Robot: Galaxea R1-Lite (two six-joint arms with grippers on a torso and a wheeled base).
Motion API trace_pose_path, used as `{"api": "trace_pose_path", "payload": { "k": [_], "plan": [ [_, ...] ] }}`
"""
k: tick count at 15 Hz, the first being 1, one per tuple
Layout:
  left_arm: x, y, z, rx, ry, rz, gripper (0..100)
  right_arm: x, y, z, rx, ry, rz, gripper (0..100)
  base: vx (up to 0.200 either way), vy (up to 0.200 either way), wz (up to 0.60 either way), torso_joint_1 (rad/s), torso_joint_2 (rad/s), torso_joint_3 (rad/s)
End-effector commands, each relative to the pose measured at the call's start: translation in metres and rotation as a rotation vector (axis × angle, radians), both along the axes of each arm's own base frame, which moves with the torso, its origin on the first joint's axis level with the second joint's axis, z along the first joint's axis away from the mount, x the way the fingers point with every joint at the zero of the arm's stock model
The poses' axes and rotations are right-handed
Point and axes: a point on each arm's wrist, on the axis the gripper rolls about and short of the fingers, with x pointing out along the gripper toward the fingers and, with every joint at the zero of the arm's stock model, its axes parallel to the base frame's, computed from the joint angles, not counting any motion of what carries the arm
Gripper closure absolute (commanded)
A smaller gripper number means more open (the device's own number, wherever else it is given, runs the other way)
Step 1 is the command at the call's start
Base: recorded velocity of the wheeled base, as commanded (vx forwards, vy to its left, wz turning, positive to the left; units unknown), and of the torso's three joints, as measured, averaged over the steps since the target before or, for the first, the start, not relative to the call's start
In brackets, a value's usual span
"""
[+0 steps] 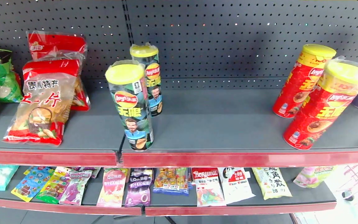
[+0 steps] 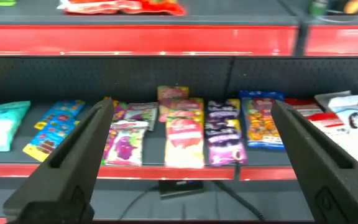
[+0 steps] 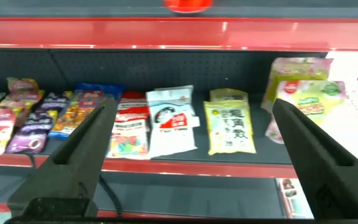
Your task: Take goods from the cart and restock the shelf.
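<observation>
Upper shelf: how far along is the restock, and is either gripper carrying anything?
Done-looking: two green cans and two red cans stand on the upper shelf, with snack bags at its left. In hand: nothing; the left gripper and right gripper are open, facing the lower shelf. Left: the bare stretch between the cans likely needs stock.

Shelf deck (image 1: 216, 124): matt grey, smooth, painted-metal look.
Back panel (image 1: 228, 37): dark, matt, perforated sheet, metal by appearance.
Front edge strip (image 1: 228, 158): red, glossy, plastic-looking, streaked with highlights.
Green canisters (image 1: 132, 105): glossy printed wrap; yellow lids (image 1: 125, 73) of smooth plastic under clear crinkled film.
Red canisters (image 1: 325, 105), towards right edge: same glossy wrap and plastic tops, clear film on the nearer one.
Snack bags (image 1: 42, 105), towards left edge: clear and red plastic film, shiny, wrinkled.
Lower-shelf pouches (image 1: 113, 186): glossy plastic film, some foil-like.
Left gripper (image 2: 191, 106), right gripper (image 3: 196, 102): fingers matt black, smooth, hard-plastic look.
</observation>
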Motion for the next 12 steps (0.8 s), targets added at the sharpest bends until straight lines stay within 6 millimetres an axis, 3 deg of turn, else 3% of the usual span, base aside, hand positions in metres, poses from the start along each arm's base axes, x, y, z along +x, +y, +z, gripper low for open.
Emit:
{"api": "trace_pose_path", "payload": {
  "k": [1,8,11,12],
  "plan": [
    [0.0001,0.0000,0.0000,0.000,0.001,0.000,0,0.0001,0.0000,0.0001,0.000,0.001,0.000,0,0.000,-0.200,0.00,-0.002,0.00,0.002],
    [0.0001,0.0000,0.0000,0.000,0.001,0.000,0,0.0001,0.0000,0.0001,0.000,0.001,0.000,0,0.000,-0.200,0.00,-0.002,0.00,0.000],
    [0.0001,0.0000,0.0000,0.000,0.001,0.000,0,0.0001,0.0000,0.0001,0.001,0.001,0.000,0,0.000,0.000,0.00,0.000,0.00,0.000],
    [0.0001,0.0000,0.0000,0.000,0.001,0.000,0,0.0001,0.0000,0.0001,0.001,0.001,0.000,0,0.000,0.000,-0.60,0.002,0.00,0.007]
  ]
}}
